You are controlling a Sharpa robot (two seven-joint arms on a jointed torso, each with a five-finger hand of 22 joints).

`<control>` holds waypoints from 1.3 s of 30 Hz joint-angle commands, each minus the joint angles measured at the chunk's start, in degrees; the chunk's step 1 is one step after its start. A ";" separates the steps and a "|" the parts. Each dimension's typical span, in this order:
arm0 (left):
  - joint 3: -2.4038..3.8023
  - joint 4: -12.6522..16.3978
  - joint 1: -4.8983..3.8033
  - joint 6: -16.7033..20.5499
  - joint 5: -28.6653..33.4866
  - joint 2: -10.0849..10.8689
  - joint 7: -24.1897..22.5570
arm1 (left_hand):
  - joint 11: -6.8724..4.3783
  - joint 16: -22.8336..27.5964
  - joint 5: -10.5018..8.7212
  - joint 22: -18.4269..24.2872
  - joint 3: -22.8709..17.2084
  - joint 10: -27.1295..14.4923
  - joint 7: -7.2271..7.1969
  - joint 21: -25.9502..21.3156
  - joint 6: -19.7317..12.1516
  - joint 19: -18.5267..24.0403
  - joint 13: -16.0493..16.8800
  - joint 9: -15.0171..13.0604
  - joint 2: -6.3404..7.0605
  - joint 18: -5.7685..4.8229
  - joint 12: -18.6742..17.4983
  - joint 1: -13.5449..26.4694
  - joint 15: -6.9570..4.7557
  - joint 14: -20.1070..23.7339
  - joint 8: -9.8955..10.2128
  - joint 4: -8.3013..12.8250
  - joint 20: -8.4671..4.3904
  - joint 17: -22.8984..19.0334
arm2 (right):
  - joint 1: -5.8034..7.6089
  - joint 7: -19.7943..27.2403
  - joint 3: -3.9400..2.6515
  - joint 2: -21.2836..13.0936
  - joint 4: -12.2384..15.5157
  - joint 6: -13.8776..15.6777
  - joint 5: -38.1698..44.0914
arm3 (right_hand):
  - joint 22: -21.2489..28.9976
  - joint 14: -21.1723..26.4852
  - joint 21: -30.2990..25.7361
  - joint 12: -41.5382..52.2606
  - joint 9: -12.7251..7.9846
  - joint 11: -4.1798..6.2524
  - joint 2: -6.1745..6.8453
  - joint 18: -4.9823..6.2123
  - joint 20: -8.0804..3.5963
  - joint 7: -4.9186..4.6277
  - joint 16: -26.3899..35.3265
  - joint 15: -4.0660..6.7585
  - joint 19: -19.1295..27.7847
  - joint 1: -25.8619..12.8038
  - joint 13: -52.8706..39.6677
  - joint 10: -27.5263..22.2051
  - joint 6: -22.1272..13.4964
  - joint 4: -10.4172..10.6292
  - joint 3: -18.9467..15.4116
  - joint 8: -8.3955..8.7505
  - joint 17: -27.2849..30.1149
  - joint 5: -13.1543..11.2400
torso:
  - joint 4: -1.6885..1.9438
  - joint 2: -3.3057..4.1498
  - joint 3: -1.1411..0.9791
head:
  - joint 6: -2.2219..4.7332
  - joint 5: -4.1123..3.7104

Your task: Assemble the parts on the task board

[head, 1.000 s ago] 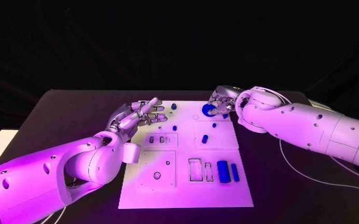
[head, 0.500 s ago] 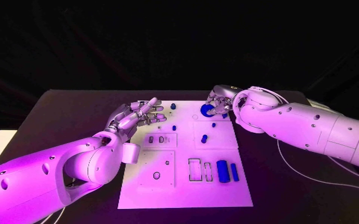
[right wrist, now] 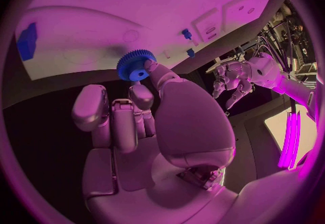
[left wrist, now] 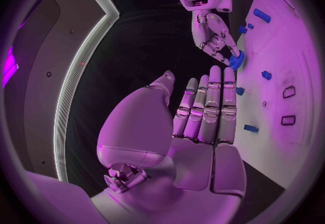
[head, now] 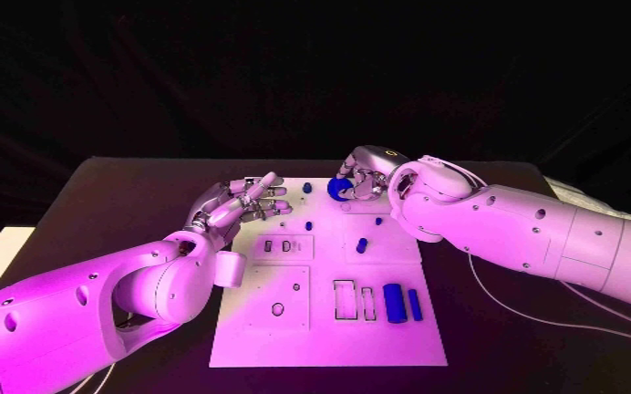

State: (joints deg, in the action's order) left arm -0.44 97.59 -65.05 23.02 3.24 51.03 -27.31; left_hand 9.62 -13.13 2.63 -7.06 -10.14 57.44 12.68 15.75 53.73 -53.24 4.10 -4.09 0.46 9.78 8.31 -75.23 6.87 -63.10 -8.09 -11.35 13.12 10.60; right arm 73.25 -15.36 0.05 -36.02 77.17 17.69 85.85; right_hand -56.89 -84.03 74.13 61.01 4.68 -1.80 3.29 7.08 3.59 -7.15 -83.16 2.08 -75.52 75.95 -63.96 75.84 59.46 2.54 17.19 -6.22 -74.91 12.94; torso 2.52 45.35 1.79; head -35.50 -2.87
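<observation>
White task board [head: 395,339] with dark-outlined slots, black table [head: 118,193], blue toothed gear [right wrist: 135,65] with a ridged rim, blue cylinder [head: 393,303] and small blue pegs [head: 362,245], silver right hand [head: 365,173], silver left hand [head: 243,202], white arms [head: 526,230]

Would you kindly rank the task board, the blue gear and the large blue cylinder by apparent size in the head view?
1. The task board, by far the largest.
2. The large blue cylinder.
3. The blue gear, held by the right hand; the gear lies farther away.
</observation>
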 commanded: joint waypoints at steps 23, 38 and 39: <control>0.04 0.06 -0.02 -0.94 0.02 0.21 -0.59 | 0.30 0.26 0.19 0.07 -0.07 0.28 0.34 -0.40 0.17 -0.19 -0.06 0.07 -0.42 0.66 -0.27 -0.15 0.15 0.34 0.37 0.35 0.23 0.08 | -2.20 -0.40 0.56 9.97 -5.41 0.47 7.34 | -0.20 -3.74 0.23 -0.93 0.79 -0.16 0.57 -0.91 0.07 0.00 -0.31 0.26 -0.57 -1.35 0.69 -0.33 0.39 0.58 1.17 -0.25 -2.41 -0.49 | -0.26 0.02 -0.12 | -0.31 0.79; 0.04 0.15 -0.02 -0.90 0.02 0.24 -0.54 | 0.30 0.26 0.19 0.07 -0.07 0.28 0.34 -0.40 0.17 -0.19 -0.06 0.07 -0.42 0.66 -0.27 -0.15 0.15 0.34 0.37 0.35 0.23 0.08 | -2.26 0.23 0.63 10.97 -6.53 0.61 6.94 | 0.49 -3.80 -0.17 -6.34 -0.94 -1.94 3.74 -0.82 1.33 -1.93 -0.87 -1.23 0.04 -4.33 4.41 -3.25 -7.91 1.82 -0.84 2.84 -3.50 -1.85 | -0.20 0.04 -0.17 | -0.29 0.87; 0.04 0.15 -0.02 -0.91 0.02 0.25 -0.53 | 0.30 0.26 0.19 0.07 -0.07 0.28 0.34 -0.40 0.17 -0.19 -0.06 0.07 -0.42 0.66 -0.27 -0.15 0.15 0.34 0.37 0.35 0.23 0.08 | -2.25 0.21 0.63 10.91 -6.52 0.72 6.92 | 0.54 -3.79 -0.19 -6.52 -0.95 -2.01 3.83 -0.80 1.40 -2.01 -0.88 -1.30 0.08 -4.47 4.52 -3.37 -8.26 1.98 -1.12 2.82 -3.52 -1.79 | -0.23 0.04 -0.17 | -0.34 0.87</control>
State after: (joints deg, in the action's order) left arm -0.44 97.61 -65.05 23.03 3.25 51.30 -27.36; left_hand 9.62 -13.13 2.63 -7.07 -10.14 57.44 12.67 15.75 53.73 -53.24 4.10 -4.09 0.46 9.77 8.31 -75.23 6.87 -63.10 -8.09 -11.35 13.12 10.58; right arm 71.01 -15.34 0.68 -25.09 70.67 18.81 92.09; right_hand -56.40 -83.93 74.12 54.78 3.78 -3.75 6.63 7.08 4.54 -9.04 -83.73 1.11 -75.41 71.42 -59.53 72.81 51.62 4.49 16.39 -3.52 -74.94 11.09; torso 2.30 45.38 1.60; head -35.78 -2.02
